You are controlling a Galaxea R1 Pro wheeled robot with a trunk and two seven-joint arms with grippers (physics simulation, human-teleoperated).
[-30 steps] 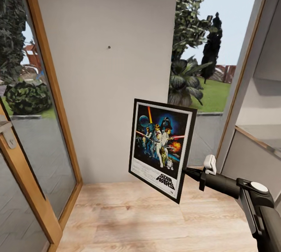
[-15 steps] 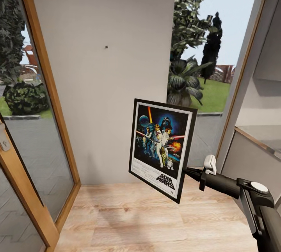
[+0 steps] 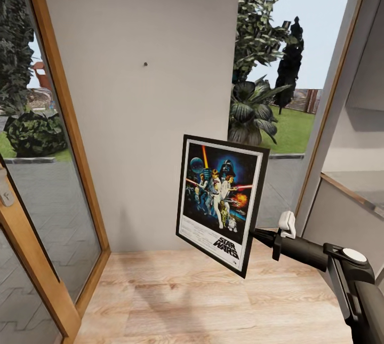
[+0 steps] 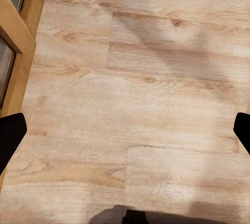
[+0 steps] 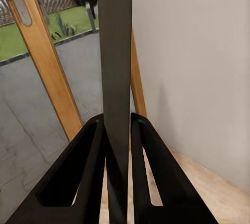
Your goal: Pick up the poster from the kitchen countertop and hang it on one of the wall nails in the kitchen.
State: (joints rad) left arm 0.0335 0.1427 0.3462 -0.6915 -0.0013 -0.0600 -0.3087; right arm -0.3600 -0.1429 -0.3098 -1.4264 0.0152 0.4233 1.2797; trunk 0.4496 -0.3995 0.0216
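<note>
We hold the poster [image 3: 222, 202] upright at lower centre of the head view, our right pincer [image 3: 258, 234] clamped on its right frame edge so the art faces us. The wall nail [image 3: 145, 63] sits upper left, well apart. Our left pincer [image 4: 125, 130] hangs wide over the floor [image 4: 135, 78], idle.

Pale wood-plank floor [image 3: 213, 301] runs up to the off-white wall [image 3: 144, 136] and the wood-framed glass door [image 3: 48, 258]. Its boards lie bare, marked by soft shadows. At the right edge, 1 surface [image 3: 354, 184] shows, glossy grey with a pale front edge.
</note>
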